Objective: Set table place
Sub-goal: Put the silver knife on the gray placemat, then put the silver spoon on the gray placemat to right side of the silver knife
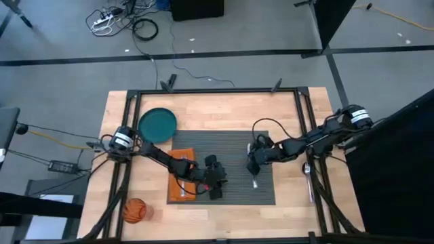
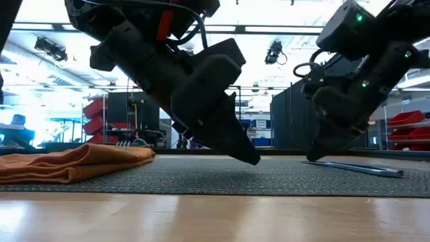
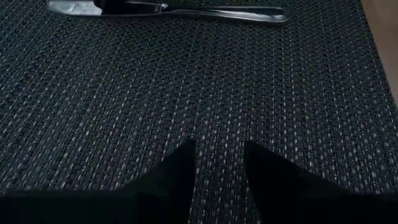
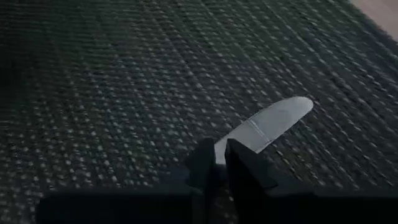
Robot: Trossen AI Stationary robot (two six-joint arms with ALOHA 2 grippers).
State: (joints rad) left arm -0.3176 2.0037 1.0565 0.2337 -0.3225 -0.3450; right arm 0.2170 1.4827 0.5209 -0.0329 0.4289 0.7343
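Right wrist view: my right gripper [image 4: 219, 163] pinches the knife [image 4: 267, 124] by one end; it could pivot askew on the placemat [image 4: 112, 93]. Left gripper [image 3: 219, 163] hangs slightly parted, empty.

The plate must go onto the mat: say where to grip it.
Grip the teal plate by its rim, one finger inside, one outside, coming straight down at the edge facing the mat: it lies flat, likely too wide to span.

Light wood plank tabletop [image 1: 224, 108] with thin black metal frame, bearing dark grey ribbed rectangular placemat [image 1: 227, 146]; round teal plate [image 1: 157, 124] beside it; orange ball [image 1: 134, 211] near front edge; silver spoon [image 1: 307, 175] alongside placemat
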